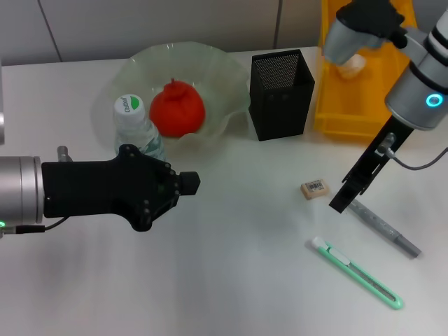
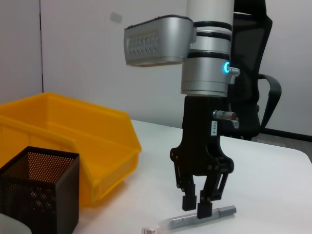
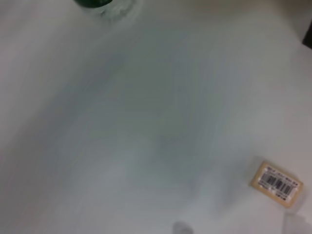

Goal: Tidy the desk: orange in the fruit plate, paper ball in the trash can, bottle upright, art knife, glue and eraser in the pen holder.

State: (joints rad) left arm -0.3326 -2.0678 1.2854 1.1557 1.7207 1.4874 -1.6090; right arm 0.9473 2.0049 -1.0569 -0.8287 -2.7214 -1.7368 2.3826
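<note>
So the grey stick-shaped glue pen (image 1: 386, 229) is lying flat on the white desk (image 1: 231, 280), and the right gripper (image 2: 196, 205) is over one end of it, black fingers (image 2: 204, 208) slightly apart with the stick below them, tips at or just above it, hard to say if they actually touch. The small tan eraser with a barcode label (image 1: 315, 188) sits just beside that gripper, and the mint-green art knife (image 1: 357, 272) lies nearby. Behind them is the black mesh pen holder (image 1: 281, 94), then the yellow plastic bin (image 1: 364, 91), partly blocked by the right arm, with something pale inside I can't make out. The orange (image 1: 177, 108) is in the clear wavy fruit plate (image 1: 210, 70), the green-capped bottle (image 1: 133, 122) stands upright beside it, half hidden by the left gripper (image 1: 187, 183), which hovers there looking pinched shut on nothing.
</note>
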